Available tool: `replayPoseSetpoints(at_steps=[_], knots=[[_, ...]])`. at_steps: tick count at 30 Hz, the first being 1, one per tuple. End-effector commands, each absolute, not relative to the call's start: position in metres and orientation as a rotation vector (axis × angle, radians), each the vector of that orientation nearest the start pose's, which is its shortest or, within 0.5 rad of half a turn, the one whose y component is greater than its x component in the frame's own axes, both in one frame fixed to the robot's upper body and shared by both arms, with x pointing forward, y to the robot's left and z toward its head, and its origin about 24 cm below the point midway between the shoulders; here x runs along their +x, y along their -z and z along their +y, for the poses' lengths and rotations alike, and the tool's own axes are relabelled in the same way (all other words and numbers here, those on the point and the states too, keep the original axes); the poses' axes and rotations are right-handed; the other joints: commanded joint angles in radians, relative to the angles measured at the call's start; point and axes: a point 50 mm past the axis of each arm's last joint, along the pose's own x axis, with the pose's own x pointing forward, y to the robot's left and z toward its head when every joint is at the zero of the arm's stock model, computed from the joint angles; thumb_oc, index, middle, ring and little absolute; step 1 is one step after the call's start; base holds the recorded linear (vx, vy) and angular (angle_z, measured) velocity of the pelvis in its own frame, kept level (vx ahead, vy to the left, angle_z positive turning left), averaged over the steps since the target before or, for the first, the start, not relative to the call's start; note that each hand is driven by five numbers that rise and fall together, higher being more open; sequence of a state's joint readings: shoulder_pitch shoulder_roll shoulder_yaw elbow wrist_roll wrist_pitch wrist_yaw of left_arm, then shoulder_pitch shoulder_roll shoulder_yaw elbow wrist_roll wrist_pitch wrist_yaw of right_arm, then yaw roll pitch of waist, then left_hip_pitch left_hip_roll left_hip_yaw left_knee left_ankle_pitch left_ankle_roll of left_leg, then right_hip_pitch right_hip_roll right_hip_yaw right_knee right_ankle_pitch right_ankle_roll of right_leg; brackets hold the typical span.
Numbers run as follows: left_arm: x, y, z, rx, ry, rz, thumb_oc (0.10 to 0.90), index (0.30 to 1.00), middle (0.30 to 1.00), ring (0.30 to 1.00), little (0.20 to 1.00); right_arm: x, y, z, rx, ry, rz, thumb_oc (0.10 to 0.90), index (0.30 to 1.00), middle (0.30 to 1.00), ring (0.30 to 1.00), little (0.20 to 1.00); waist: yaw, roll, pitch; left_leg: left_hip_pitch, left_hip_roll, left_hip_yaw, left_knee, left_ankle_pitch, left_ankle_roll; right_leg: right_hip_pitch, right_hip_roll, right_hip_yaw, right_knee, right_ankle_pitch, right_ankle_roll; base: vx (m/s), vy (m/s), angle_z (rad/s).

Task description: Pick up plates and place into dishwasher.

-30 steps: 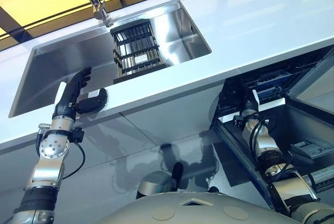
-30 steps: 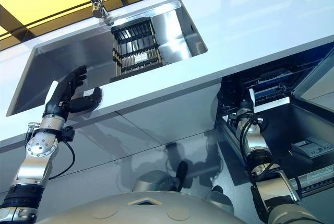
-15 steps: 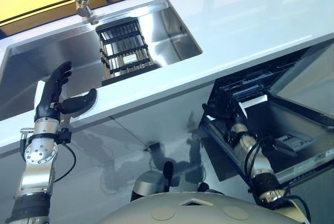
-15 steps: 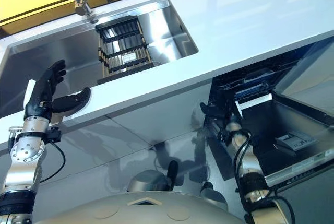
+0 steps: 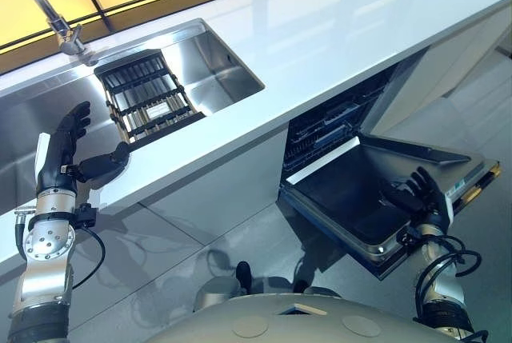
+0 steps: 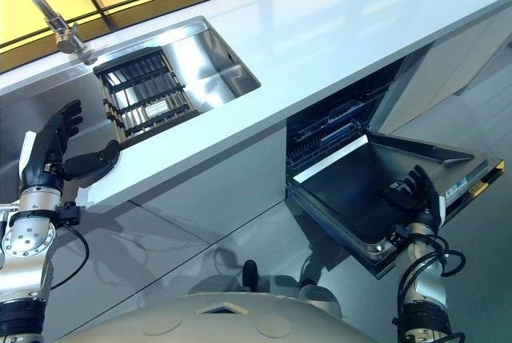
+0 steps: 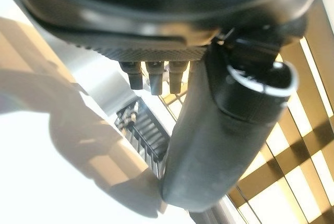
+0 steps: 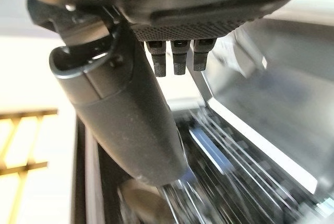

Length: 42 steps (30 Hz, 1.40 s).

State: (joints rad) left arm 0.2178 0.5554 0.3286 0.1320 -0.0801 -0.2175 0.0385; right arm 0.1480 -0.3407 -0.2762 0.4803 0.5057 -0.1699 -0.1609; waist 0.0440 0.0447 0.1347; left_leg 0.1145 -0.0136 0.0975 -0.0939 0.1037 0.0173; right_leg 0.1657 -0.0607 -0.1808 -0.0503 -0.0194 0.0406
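Hanging over the front edge of the white desk (image 5: 336,47), just beside the steel sink (image 5: 216,71), the left hand (image 5: 68,155) has its fingers straight and spread, thumb out, holding nothing. In the sink, under the faucet (image 5: 68,35), a dark dish rack (image 5: 144,103) stands with its slots showing; whether plates sit in it cannot be told. Well apart from the sink, under the desk, the dishwasher (image 5: 336,131) stands open, its door (image 5: 360,191) folded down. The right hand (image 6: 412,191) hovers over that door's outer end, fingers relaxed and empty.
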Motion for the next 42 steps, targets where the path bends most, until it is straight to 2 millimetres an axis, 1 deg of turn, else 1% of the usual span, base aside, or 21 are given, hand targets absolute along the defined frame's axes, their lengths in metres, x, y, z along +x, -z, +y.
replayPoseSetpoints(at_steps=[1,5,7,9,11,13,16,18,20,22,23,24,26,28,32,36,40,42], knots=[[0.220,-0.095,0.331,0.517,-0.301,-0.148,0.800,0.900,0.900,0.900,0.900,0.193,-0.008,-0.357,0.233,0.782,0.030,0.800,0.900,0.900,0.900,0.900,-0.051,0.015,-0.005,0.093,-0.023,0.030,0.007,-0.173,-0.006,-0.021,0.033,-0.032,0.055,-0.056,0.043,0.00,-0.111,-0.18],[0.225,-0.095,0.330,0.495,-0.290,-0.146,0.800,0.900,0.900,0.900,0.900,0.180,0.011,-0.366,0.357,0.878,0.096,0.800,0.900,0.900,0.900,0.900,-0.058,0.022,-0.001,0.096,-0.015,0.031,0.009,-0.168,-0.014,-0.027,0.038,-0.032,0.087,-0.077,0.032,0.02,-0.096,-0.12],[0.229,-0.097,0.329,0.481,-0.284,-0.148,0.800,0.900,0.900,0.900,0.900,0.175,0.019,-0.371,0.389,0.909,0.139,0.800,0.900,0.900,0.900,0.900,-0.060,0.027,0.003,0.096,-0.012,0.027,0.017,-0.166,-0.018,-0.032,0.040,-0.033,0.108,-0.088,0.024,0.04,-0.091,-0.11],[0.232,-0.098,0.327,0.474,-0.281,-0.154,0.800,0.900,0.900,0.900,0.900,0.170,0.023,-0.377,0.408,0.946,0.162,0.800,0.900,0.900,0.900,0.900,-0.061,0.031,0.010,0.088,-0.010,0.022,0.044,-0.170,-0.024,-0.038,0.039,-0.036,0.126,-0.095,0.016,0.05,-0.079,-0.06],[0.236,-0.100,0.323,0.460,-0.281,-0.165,0.800,0.900,0.900,0.900,0.900,0.169,0.020,-0.385,0.400,0.981,0.158,0.800,0.900,0.900,0.900,0.900,-0.061,0.037,0.022,0.062,-0.010,0.013,0.102,-0.181,-0.033,-0.050,0.032,-0.039,0.151,-0.106,0.003,0.03,-0.040,-0.03],[0.242,-0.101,0.316,0.440,-0.278,-0.188,0.800,0.900,0.900,0.900,0.900,0.171,0.009,-0.395,0.379,1.014,0.120,0.800,0.900,0.900,0.900,0.900,-0.063,0.049,0.044,0.015,-0.013,0.006,0.193,-0.201,-0.038,-0.077,0.017,-0.040,0.196,-0.122,-0.014,-0.03,0.010,-0.09],[0.248,-0.107,0.310,0.411,-0.267,-0.230,0.800,0.900,0.900,0.900,0.900,0.173,-0.004,-0.407,0.352,1.049,0.061,0.800,0.900,0.900,0.900,0.900,-0.062,0.068,0.083,-0.058,-0.010,0.008,0.320,-0.239,-0.030,-0.134,0.002,-0.037,0.287,-0.151,-0.043,-0.05,-0.003,-0.11],[0.251,-0.113,0.310,0.407,-0.261,-0.250,0.800,0.900,0.900,0.900,0.900,0.173,-0.004,-0.408,0.354,1.057,0.046,0.800,0.900,0.900,0.900,0.900,-0.058,0.075,0.106,-0.096,-0.007,0.010,0.381,-0.260,-0.020,-0.166,0.001,-0.035,0.345,-0.172,-0.058,-0.01,-0.057,-0.01],[0.253,-0.123,0.311,0.409,-0.266,-0.289,0.800,0.900,0.900,0.900,0.900,0.176,-0.006,-0.408,0.364,1.059,0.020,0.800,0.900,0.900,0.900,0.900,-0.055,0.084,0.139,-0.148,-0.002,0.010,0.448,-0.280,-0.009,-0.217,0.003,-0.030,0.442,-0.208,-0.076,-0.07,-0.063,-0.07],[0.257,-0.137,0.310,0.410,-0.280,-0.345,0.800,0.900,0.900,0.900,0.900,0.185,-0.011,-0.406,0.395,1.025,-0.016,0.800,0.900,0.900,0.900,0.900,-0.055,0.094,0.189,-0.233,-0.003,0.007,0.531,-0.295,0.007,-0.310,0.003,-0.022,0.587,-0.251,-0.095,-0.20,-0.070,-0.02],[0.259,-0.146,0.309,0.408,-0.290,-0.383,0.800,0.900,0.900,0.900,0.900,0.192,-0.014,-0.403,0.424,1.001,-0.034,0.800,0.900,0.900,0.900,0.900,-0.055,0.098,0.215,-0.295,-0.012,0.005,0.593,-0.318,0.018,-0.381,-0.006,-0.016,0.685,-0.287,-0.105,-0.18,-0.054,0.05],[0.260,-0.148,0.309,0.405,-0.291,-0.389,0.800,0.900,0.900,0.900,0.900,0.194,-0.014,-0.403,0.428,0.994,-0.036,0.800,0.900,0.900,0.900,0.900,-0.055,0.098,0.217,-0.306,-0.014,0.005,0.602,-0.321,0.020,-0.394,-0.008,-0.015,0.699,-0.292,-0.107,-0.15,-0.011,0.00],[0.263,-0.159,0.308,0.388,-0.300,-0.428,0.800,0.900,0.900,0.900,0.900,0.201,-0.018,-0.401,0.447,0.953,-0.053,0.800,0.900,0.900,0.900,0.900,-0.057,0.111,0.249,-0.368,-0.032,0.002,0.655,-0.326,0.029,-0.467,-0.019,-0.013,0.793,-0.314,-0.122,-0.11,0.050,-0.03],[0.266,-0.166,0.307,0.383,-0.301,-0.449,0.800,0.900,0.900,0.900,0.900,0.205,-0.022,-0.403,0.437,0.938,-0.056,0.800,0.900,0.900,0.900,0.900,-0.056,0.118,0.271,-0.410,-0.046,-0.002,0.693,-0.325,0.032,-0.511,-0.029,-0.011,0.853,-0.327,-0.130,-0.04,0.074,0.08],[0.267,-0.175,0.305,0.368,-0.299,-0.483,0.800,0.900,0.900,0.900,0.900,0.215,-0.028,-0.401,0.504,0.869,-0.083,0.800,0.900,0.900,0.900,0.900,-0.049,0.121,0.300,-0.479,-0.072,-0.008,0.762,-0.333,0.040,-0.585,-0.052,-0.008,0.933,-0.339,-0.137,-0.02,0.075,0.02],[0.265,-0.178,0.308,0.349,-0.313,-0.506,0.800,0.900,0.900,0.900,0.900,0.225,-0.026,-0.393,0.629,0.717,-0.107,0.800,0.900,0.900,0.900,0.900,-0.040,0.118,0.308,-0.515,-0.086,-0.009,0.797,-0.338,0.042,-0.622,-0.068,-0.005,0.971,-0.342,-0.135,0.02,0.088,0.03],[0.261,-0.181,0.315,0.360,-0.345,-0.528,0.800,0.900,0.900,0.900,0.900,0.242,-0.023,-0.367,0.818,0.413,-0.147,0.800,0.900,0.900,0.900,0.900,-0.028,0.106,0.317,-0.546,-0.090,-0.003,0.831,-0.348,0.044,-0.660,-0.088,-0.007,0.999,-0.338,-0.124,0.00,0.078,-0.06],[0.258,-0.180,0.318,0.361,-0.354,-0.528,0.800,0.900,0.900,0.900,0.900,0.247,-0.023,-0.354,0.871,0.270,-0.153,0.800,0.900,0.900,0.900,0.900,-0.024,0.102,0.317,-0.548,-0.089,-0.001,0.833,-0.348,0.043,-0.661,-0.094,-0.007,0.994,-0.330,-0.116,0.01,0.076,-0.07]])
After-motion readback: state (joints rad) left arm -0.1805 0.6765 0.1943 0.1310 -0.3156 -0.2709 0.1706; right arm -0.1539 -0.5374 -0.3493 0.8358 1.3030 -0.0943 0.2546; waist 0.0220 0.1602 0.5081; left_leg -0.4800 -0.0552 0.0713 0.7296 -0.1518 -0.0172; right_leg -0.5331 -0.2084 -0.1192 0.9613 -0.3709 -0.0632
